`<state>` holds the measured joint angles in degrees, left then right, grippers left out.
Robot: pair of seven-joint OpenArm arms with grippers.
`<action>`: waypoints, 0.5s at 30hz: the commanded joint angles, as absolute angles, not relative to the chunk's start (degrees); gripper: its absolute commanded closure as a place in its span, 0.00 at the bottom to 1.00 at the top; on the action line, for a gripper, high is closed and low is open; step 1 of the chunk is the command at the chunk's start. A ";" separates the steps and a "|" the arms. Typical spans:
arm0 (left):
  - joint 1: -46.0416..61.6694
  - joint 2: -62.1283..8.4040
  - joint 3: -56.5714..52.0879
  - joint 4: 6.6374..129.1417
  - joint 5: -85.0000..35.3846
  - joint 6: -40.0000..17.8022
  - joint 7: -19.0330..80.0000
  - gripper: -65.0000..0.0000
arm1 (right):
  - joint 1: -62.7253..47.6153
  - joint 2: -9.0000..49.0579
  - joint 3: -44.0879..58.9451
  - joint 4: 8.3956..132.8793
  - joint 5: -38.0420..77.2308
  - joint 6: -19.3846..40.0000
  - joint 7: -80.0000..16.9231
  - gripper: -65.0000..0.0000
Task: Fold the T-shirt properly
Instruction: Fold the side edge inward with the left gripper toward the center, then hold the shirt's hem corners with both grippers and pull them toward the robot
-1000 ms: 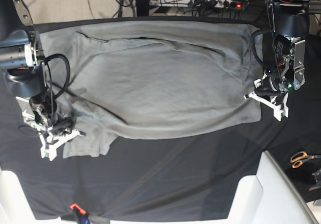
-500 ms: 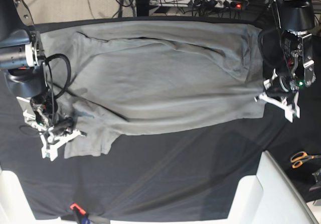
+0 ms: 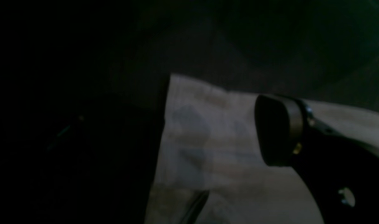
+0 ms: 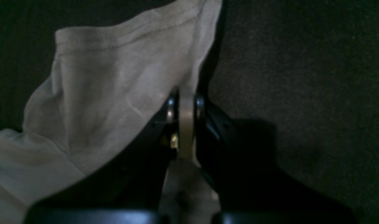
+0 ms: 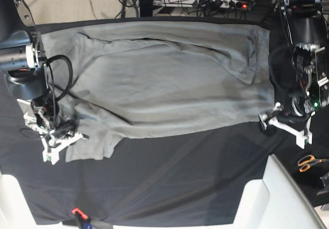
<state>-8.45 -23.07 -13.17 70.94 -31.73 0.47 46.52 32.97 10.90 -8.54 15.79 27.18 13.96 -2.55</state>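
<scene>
The light-grey T-shirt (image 5: 169, 80) lies spread across the black table cloth (image 5: 169, 172). At the view's left, my right gripper (image 5: 60, 139) is down on the sleeve. In the right wrist view its jaws (image 4: 186, 121) are shut on a fold of the T-shirt (image 4: 114, 87). My left gripper (image 5: 284, 126) sits at the shirt's corner on the view's right, with its white fingers spread apart. The left wrist view is dark: one finger pad (image 3: 278, 133) hovers over a flat corner of the T-shirt (image 3: 208, 149), with nothing pinched.
Orange-handled scissors (image 5: 311, 162) lie at the right edge. White panels stand at the front right (image 5: 277, 198) and front left (image 5: 10, 198). A small orange-red item (image 5: 77, 212) sits at the front edge. Cables and a power strip (image 5: 216, 3) run behind the table.
My left gripper pulled the shirt's corner outward, then opened and let it go. The shirt's front edge now lies straighter. The right arm has not moved.
</scene>
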 commanded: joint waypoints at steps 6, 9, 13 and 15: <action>-17.36 -23.87 -12.97 57.10 -31.78 0.57 44.97 0.00 | 34.68 11.56 -8.57 16.57 27.74 14.11 -1.54 1.00; -18.59 -23.69 -12.79 53.23 -31.78 0.40 40.57 0.00 | 34.68 11.56 -8.57 16.57 27.74 14.11 -1.54 1.00; -19.47 -23.60 -12.62 49.10 -31.78 0.31 37.58 0.00 | 34.68 11.56 -8.57 16.57 27.74 14.11 -1.54 1.00; -20.18 -23.60 -10.59 46.20 -31.78 0.22 36.26 0.00 | 34.68 11.56 -8.57 16.57 27.74 14.11 -1.54 1.00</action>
